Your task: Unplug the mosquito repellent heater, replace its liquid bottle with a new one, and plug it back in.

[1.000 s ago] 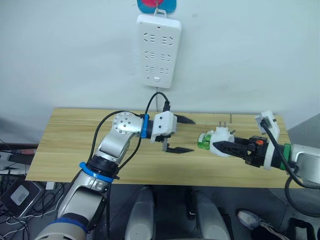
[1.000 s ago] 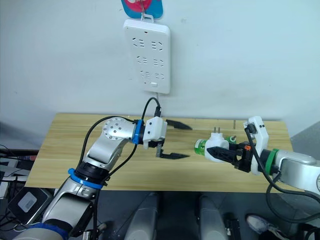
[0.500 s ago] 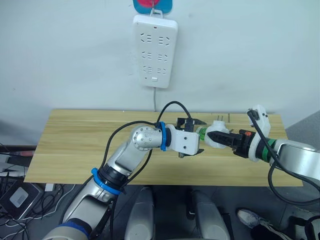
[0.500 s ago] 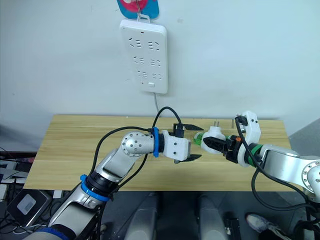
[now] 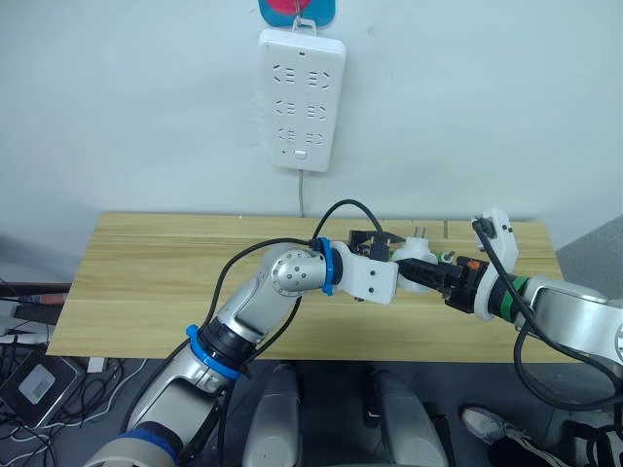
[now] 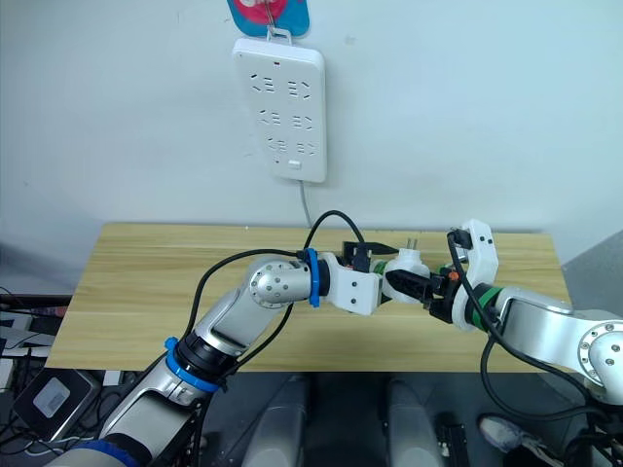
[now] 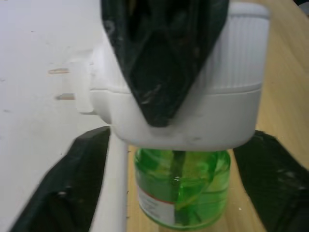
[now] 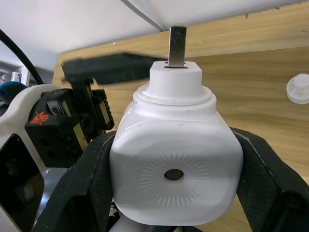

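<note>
- Wooden table point(image 5: 146, 272), lower frame; white wall with power strip point(image 5: 301, 97), upper centre.
- Right gripper point(image 8: 174, 193) clamps heater point(image 8: 176, 164).
- Left gripper point(image 7: 174, 193), spread wide, flanks green bottle point(image 7: 181, 191); white cap point(image 8: 298, 89) seen by the right wrist camera.

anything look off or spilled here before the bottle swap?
Nothing spilled or damaged. The heater is held off the table in the right gripper, its green bottle attached, the left gripper open around it. One stray item: a small white cap loose on the table.

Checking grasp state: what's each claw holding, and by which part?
Right claw grips the heater by its white sides. Left claw, open, straddles the green bottle, holding nothing.
</note>
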You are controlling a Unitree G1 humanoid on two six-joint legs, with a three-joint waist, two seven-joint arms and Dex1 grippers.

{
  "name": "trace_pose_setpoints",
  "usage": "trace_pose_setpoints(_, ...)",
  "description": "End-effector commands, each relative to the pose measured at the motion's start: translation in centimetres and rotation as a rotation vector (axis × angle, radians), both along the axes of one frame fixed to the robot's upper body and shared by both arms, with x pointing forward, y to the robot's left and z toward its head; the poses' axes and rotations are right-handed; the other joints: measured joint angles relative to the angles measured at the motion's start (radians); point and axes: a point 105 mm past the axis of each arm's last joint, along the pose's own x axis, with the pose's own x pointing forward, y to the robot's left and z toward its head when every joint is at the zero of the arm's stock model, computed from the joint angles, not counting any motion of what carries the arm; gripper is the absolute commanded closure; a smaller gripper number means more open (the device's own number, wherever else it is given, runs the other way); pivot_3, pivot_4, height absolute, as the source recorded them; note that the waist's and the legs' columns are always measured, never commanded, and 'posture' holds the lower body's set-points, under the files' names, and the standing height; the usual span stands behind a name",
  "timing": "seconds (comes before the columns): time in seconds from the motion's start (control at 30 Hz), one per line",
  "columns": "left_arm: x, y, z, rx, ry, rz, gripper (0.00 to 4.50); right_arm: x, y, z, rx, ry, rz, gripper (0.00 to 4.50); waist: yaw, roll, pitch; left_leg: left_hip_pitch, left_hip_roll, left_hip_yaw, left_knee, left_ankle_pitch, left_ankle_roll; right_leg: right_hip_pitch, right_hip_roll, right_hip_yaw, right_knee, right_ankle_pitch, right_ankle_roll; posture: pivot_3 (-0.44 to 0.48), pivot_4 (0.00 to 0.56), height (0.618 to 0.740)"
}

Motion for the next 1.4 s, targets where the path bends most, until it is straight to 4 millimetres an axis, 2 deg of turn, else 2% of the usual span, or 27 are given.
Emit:
trace_pose_setpoints(0.03, -0.3, -0.1, -0.1, 0.009, -0.004, -0.008, 1.79, -0.5, 0.5, 0.8, 0.023, -0.026, 0.019, 1.53, 0.000, 0.000, 0.000, 0.000, 0.000, 0.000, 0.000, 0.000, 0.000, 0.000, 0.000, 0.000, 0.000, 0.000, 0.000, 0.151, 0.296, 0.740)
trace_pose_setpoints(0.07, -0.3, -0.1, -0.2, 0.016, 0.000, -0.006, 2.15, -0.5, 0.5, 0.8, 0.023, -0.026, 0.018, 1.53, 0.000, 0.000, 0.000, 0.000, 0.000, 0.000, 0.000, 0.000, 0.000, 0.000, 0.000, 0.000, 0.000, 0.000, 0.000, 0.151, 0.296, 0.740)
trace_pose_setpoints(0.1, -0.3, 0.0, -0.3, 0.019, 0.002, -0.005, 2.28, -0.5, 0.5, 0.8, 0.024, -0.027, 0.017, 1.53, 0.000, 0.000, 0.000, 0.000, 0.000, 0.000, 0.000, 0.000, 0.000, 0.000, 0.000, 0.000, 0.000, 0.000, 0.000, 0.151, 0.296, 0.740)
trace_pose_setpoints(0.4, -0.2, -0.1, -0.3, 0.004, 0.007, -0.003, 2.28, -0.1, 1.3, 1.6, 0.078, -0.048, 0.027, 1.53, 0.000, 0.000, 0.000, 0.000, 0.000, 0.000, 0.000, 0.000, 0.000, 0.000, 0.000, 0.000, 0.000, 0.000, 0.000, 0.151, 0.294, 0.740)
trace_pose_setpoints(0.53, -0.1, -0.3, -0.3, -0.047, 0.064, 0.015, 2.28, -0.1, 1.8, 2.5, 0.086, -0.084, 0.060, 0.14, -0.001, 0.000, -0.001, 0.000, 0.000, 0.000, 0.000, 0.000, 0.000, 0.000, 0.000, 0.000, 0.001, 0.000, 0.000, 0.150, 0.290, 0.740)
trace_pose_setpoints(0.57, -0.1, -0.3, -0.4, -0.055, 0.071, 0.020, 2.28, 0.0, 1.8, 2.6, 0.076, -0.091, 0.061, 0.03, -0.001, 0.000, -0.001, 0.000, 0.000, 0.000, 0.000, 0.000, 0.000, 0.000, 0.000, 0.000, 0.000, 0.000, 0.000, 0.147, 0.289, 0.740)
trace_pose_setpoints(0.67, 0.3, -0.3, -0.3, -0.079, 0.077, 0.035, 2.28, 0.4, 1.2, 3.1, 0.039, -0.138, 0.041, 0.03, 0.000, 0.000, -0.001, 0.000, 0.000, 0.000, 0.000, 0.000, 0.000, 0.000, 0.000, 0.000, 0.000, 0.000, 0.000, 0.140, 0.286, 0.740)
trace_pose_setpoints(0.8, 1.0, -0.2, -0.1, -0.175, 0.136, 0.085, 2.28, 1.3, -0.1, 5.0, -0.059, -0.301, -0.012, 0.03, 0.000, 0.000, -0.001, 0.000, 0.000, 0.000, 0.001, 0.000, 0.000, 0.000, 0.000, 0.000, 0.000, 0.000, 0.000, 0.136, 0.281, 0.740)
trace_pose_setpoints(0.83, 1.2, -0.2, -0.1, -0.204, 0.169, 0.098, 2.28, 1.4, -0.1, 5.6, -0.068, -0.347, -0.014, 0.03, -0.001, 0.000, -0.001, 0.000, -0.001, 0.000, 0.001, 0.000, 0.000, 0.000, 0.000, 0.000, 0.000, 0.000, 0.000, 0.132, 0.279, 0.740)
trace_pose_setpoints(0.93, 1.7, -0.4, 0.5, -0.433, 0.390, 0.156, 2.28, 1.2, -0.4, 6.7, -0.111, -0.465, -0.046, 0.03, -0.001, 0.000, -0.001, 0.000, 0.000, 0.000, 0.000, 0.000, 0.000, 0.000, 0.000, -0.001, 0.000, 0.000, 0.000, 0.122, 0.275, 0.740)
trace_pose_setpoints(1.07, 3.0, -0.4, 1.8, -0.638, 0.551, 0.211, 2.28, 0.6, 0.4, 6.1, -0.143, -0.560, -0.083, 0.03, 0.000, -0.002, -0.004, 0.000, 0.000, -0.002, 0.000, 0.000, 0.000, 0.000, 0.000, -0.003, 0.000, 0.000, 0.000, 0.112, 0.268, 0.740)
trace_pose_setpoints(1.17, 3.6, -0.4, 3.0, -0.736, 0.608, 0.221, 2.28, 0.4, 1.1, 5.6, -0.147, -0.593, -0.097, 0.03, -0.004, -0.002, -0.007, 0.000, -0.001, -0.001, 0.001, 0.000, 0.000, 0.000, 0.000, -0.001, 0.001, 0.000, 0.000, 0.104, 0.268, 0.740)
trace_pose_setpoints(1.27, 3.7, -0.6, 3.7, -0.753, 0.601, 0.202, 2.28, 0.6, 1.4, 4.9, -0.156, -0.595, -0.115, 0.03, -0.004, -0.002, -0.012, 0.000, -0.001, 0.000, 0.001, 0.001, -0.001, 0.000, 0.000, -0.001, 0.001, -0.001, 0.003, 0.100, 0.265, 0.740)
trace_pose_setpoints(1.4, 3.0, -1.0, 3.4, -0.727, 0.632, 0.149, 2.28, 1.7, 1.5, 3.9, -0.169, -0.602, -0.150, 0.03, -0.004, -0.001, -0.022, 0.001, -0.001, 0.000, 0.001, 0.001, -0.001, 0.000, 0.000, -0.001, 0.001, 0.001, 0.000, 0.095, 0.263, 0.740)
